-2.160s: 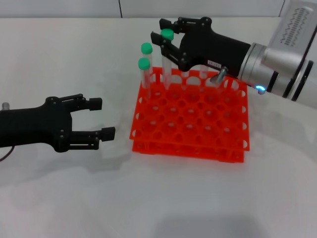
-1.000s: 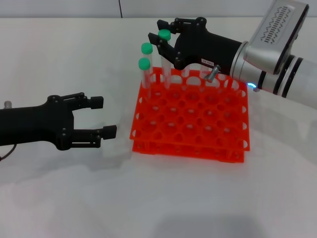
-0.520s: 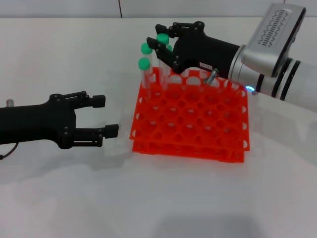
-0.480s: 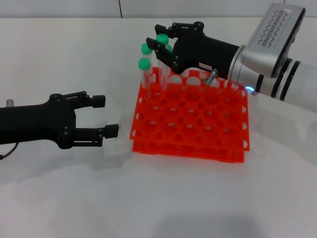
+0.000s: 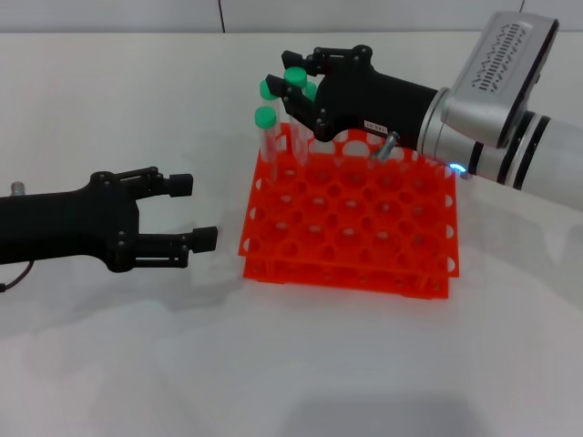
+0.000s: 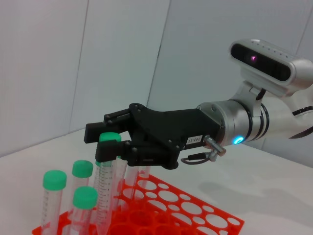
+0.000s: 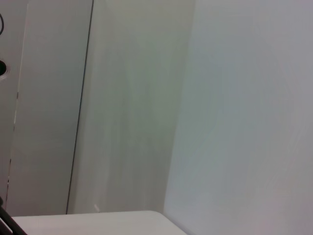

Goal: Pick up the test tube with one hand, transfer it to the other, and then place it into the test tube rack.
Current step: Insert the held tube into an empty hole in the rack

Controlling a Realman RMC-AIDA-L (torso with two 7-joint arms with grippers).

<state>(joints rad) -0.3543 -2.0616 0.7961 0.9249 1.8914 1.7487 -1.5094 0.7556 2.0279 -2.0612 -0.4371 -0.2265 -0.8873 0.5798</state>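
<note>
My right gripper (image 5: 289,76), the black one with the white label and blue light, is shut on the test tube (image 5: 294,76) just under its green cap. It holds the tube upright over the far-left corner of the orange-red test tube rack (image 5: 364,237). In the left wrist view the same gripper (image 6: 100,143) clamps the tube (image 6: 104,178), whose lower end reaches down to the rack (image 6: 166,205); I cannot tell whether it sits in a hole. My left gripper (image 5: 193,211) hangs open with nothing in it, left of the rack.
Three other green-capped tubes (image 5: 265,116) stand in the rack's far-left holes, close around the held one; the left wrist view shows them too (image 6: 82,169). The right wrist view shows only wall and a strip of white table (image 7: 98,223).
My right gripper has carried the tube leftward and slightly lower, closer to the standing tubes at the rack's far-left corner. The left gripper has stayed almost still, open.
</note>
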